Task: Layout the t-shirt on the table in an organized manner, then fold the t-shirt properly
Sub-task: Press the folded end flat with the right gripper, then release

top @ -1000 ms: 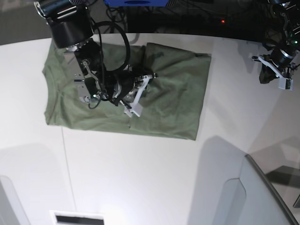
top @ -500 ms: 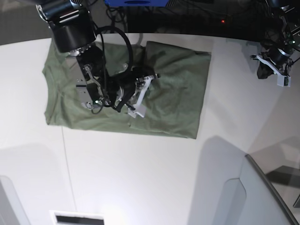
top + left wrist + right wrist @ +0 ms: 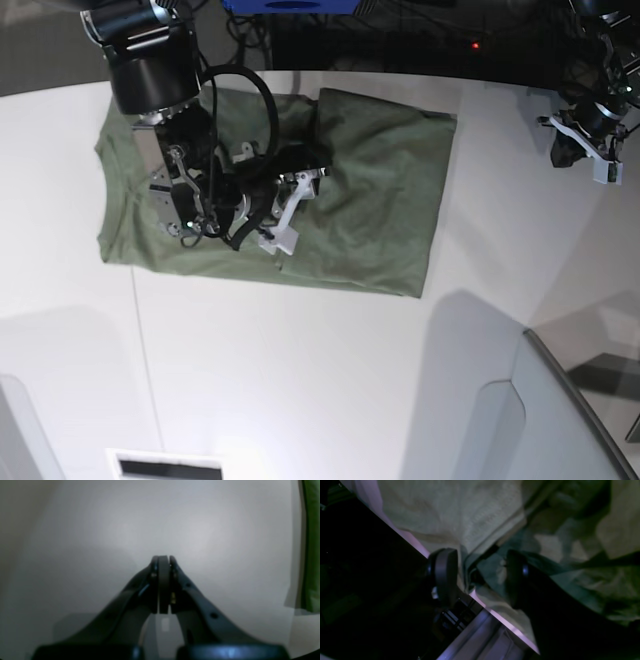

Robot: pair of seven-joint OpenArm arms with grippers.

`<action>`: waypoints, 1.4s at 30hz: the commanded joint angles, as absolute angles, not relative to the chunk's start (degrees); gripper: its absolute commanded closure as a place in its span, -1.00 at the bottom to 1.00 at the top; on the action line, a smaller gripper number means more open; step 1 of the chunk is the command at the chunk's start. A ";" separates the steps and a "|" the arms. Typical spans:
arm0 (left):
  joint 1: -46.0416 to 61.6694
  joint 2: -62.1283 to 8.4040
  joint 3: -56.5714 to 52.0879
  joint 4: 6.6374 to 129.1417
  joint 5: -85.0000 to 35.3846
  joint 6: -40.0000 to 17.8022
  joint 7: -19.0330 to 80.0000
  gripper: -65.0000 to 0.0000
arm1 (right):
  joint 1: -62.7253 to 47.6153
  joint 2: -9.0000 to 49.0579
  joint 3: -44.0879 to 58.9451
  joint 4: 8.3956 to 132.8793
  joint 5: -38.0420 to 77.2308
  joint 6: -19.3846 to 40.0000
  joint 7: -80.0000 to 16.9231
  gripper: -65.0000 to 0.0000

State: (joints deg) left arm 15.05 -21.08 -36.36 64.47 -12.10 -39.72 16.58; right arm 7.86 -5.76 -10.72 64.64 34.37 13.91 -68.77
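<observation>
Right arm [image 3: 215, 190] hides much of the t-shirt [image 3: 380, 180].

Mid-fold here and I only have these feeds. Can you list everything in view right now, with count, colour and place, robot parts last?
t-shirt: one, olive green, lying flat across the far half of the table, partly folded, collar side toward the base view's left.
table: one, white, fills most of the base view, thin dark seam line near its left part.
grey angled panel: one, grey with a dark edge, lower right corner of the base view.
white slotted piece: one, bottom edge of the base view, too cropped to identify.
right gripper: one, black, over the middle of the shirt, jaws apart with cloth between them.
left gripper: one, black, above bare table beside the shirt's edge, jaws shut, empty.
</observation>
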 commanded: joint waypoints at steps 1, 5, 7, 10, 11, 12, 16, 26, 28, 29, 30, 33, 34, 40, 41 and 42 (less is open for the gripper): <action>14.81 -22.46 -36.97 65.10 -12.97 -40.00 15.16 1.00 | 8.92 -6.20 -10.59 65.71 35.56 14.11 -68.97 0.22; 14.73 -22.46 -36.97 65.19 -12.97 -40.00 15.16 1.00 | 8.92 -6.29 -10.15 65.63 35.56 14.11 -69.93 0.50; 14.73 -22.46 -36.97 65.19 -12.97 -40.00 15.16 1.00 | 9.01 -6.29 -10.07 65.45 35.56 14.11 -69.93 0.64; 14.73 -22.46 -36.88 65.10 -12.97 -40.00 15.16 1.00 | 9.10 -6.29 -10.07 65.45 35.56 14.11 -69.93 0.89; 14.73 -22.46 -36.70 65.10 -12.97 -40.00 15.16 1.00 | 9.10 -6.29 -10.07 65.45 35.56 14.11 -69.93 0.98; 14.73 -22.46 -36.70 65.10 -12.97 -40.00 15.16 1.00 | 9.10 -6.37 -10.07 65.45 35.56 14.11 -69.93 1.00; 14.73 -22.46 -36.62 65.10 -12.97 -40.00 15.16 1.00 | 9.10 -6.37 -10.07 65.54 35.56 14.11 -70.02 1.00; 14.73 -22.46 -36.62 65.10 -12.97 -40.00 15.16 1.00 | 10.77 -6.99 -10.07 65.71 38.11 14.11 -73.27 1.00; 14.73 -22.46 -36.62 65.01 -12.97 -40.00 15.16 1.00 | 11.21 -6.99 -10.15 65.71 40.48 14.11 -73.27 1.00; 14.73 -22.46 -36.62 65.01 -12.97 -40.00 15.16 1.00 | 11.82 -6.99 -10.24 65.54 41.10 14.11 -73.27 1.00; 14.73 -22.46 -36.62 65.01 -12.97 -40.00 15.16 1.00 | 12.18 -6.90 -10.24 65.45 41.36 14.02 -73.27 1.00; 14.73 -22.46 -36.62 65.01 -12.97 -40.00 15.16 1.00 | 13.32 -6.90 -10.24 65.45 41.63 9.80 -73.36 1.00; 14.73 -22.46 -36.62 65.01 -12.97 -40.00 15.16 1.00 | 13.32 -6.90 -10.15 65.36 41.63 8.92 -73.36 1.00; 14.73 -22.46 -36.62 65.01 -12.97 -40.00 15.25 1.00 | 13.67 -6.73 -10.15 60.88 41.63 8.31 -72.75 1.00; 14.73 -22.46 -36.62 65.01 -12.97 -40.00 15.25 1.00 | 13.67 -6.37 -10.15 59.03 41.63 8.31 -72.66 1.00; 14.73 -22.46 -36.62 65.01 -12.97 -40.00 15.25 1.00 | 13.67 -6.02 -10.07 57.71 41.63 8.31 -72.04 1.00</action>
